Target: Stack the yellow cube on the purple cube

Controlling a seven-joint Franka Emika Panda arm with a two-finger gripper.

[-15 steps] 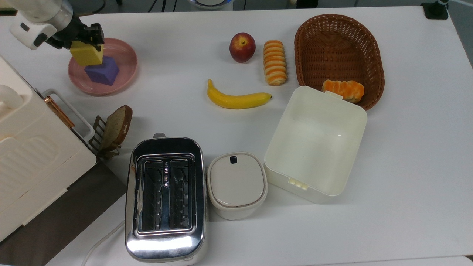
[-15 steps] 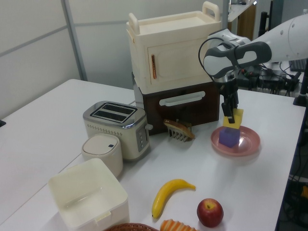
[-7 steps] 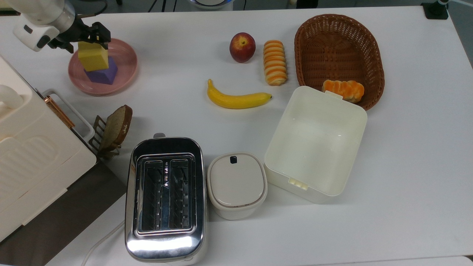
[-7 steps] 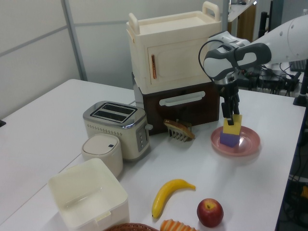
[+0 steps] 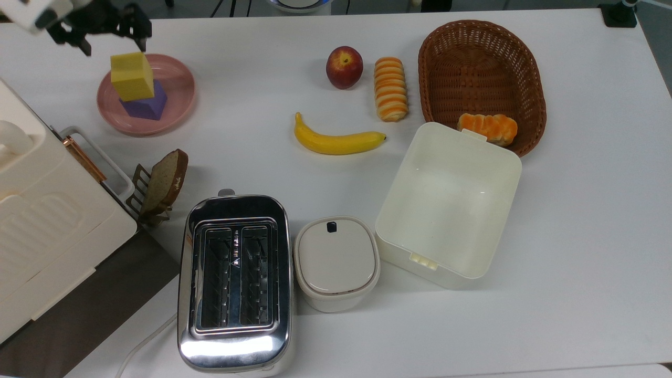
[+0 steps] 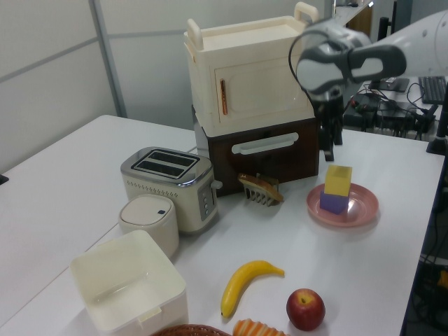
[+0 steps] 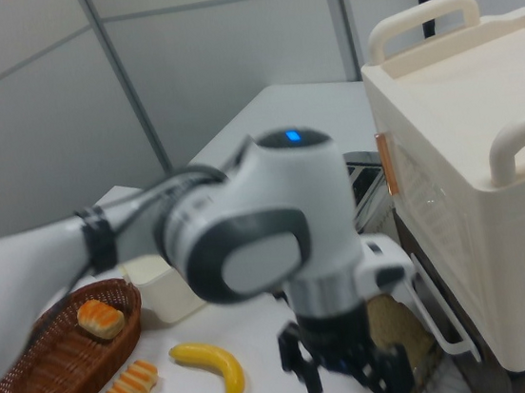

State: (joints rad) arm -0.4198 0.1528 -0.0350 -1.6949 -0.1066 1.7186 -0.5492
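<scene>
The yellow cube sits on top of the purple cube, and both stand inside the pink plate near the top view's 10 o'clock corner of the white table. The left view shows the same stack, the yellow cube resting squarely on the purple cube with the plate under them.

The hand hangs above the stack, at 12 o'clock from the yellow cube in the top view, its fingers apart and touching neither block. In the left view the hand is well clear above the yellow cube. In the right view the hand points down below the arm's wrist.

From the plate, in the top view, a slice of bread in a rack lies toward 6 o'clock, and the toaster stands further on past it. A banana lies near the table's middle, with an apple at its 12 o'clock. A wicker basket stands toward 2 o'clock from the banana.
</scene>
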